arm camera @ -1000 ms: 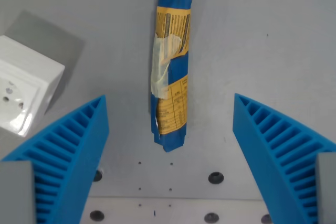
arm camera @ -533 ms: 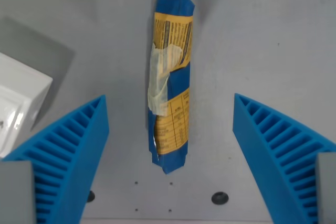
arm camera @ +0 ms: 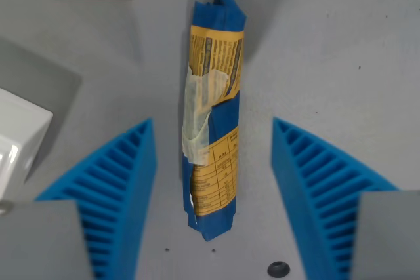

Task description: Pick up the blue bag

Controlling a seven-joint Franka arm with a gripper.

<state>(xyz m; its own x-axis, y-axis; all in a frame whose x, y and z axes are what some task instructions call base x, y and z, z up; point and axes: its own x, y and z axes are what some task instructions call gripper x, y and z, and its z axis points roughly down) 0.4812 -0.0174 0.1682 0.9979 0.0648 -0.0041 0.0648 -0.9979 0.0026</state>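
Hand fingers apart, pointing down, nothing gripped

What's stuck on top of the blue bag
On the blue bag sits a yellow printed label and a strip of pale translucent tape across its middle. Some print is hidden under the tape. The bag's underside against the grey table cannot be seen.

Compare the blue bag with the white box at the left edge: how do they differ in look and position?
The blue bag is a long rolled packet with yellow print and tape; the white box is plain and blocky. The bag lies fully in view between the gripper's fingers; the box is cut off, outside them. Both rest on the grey table.
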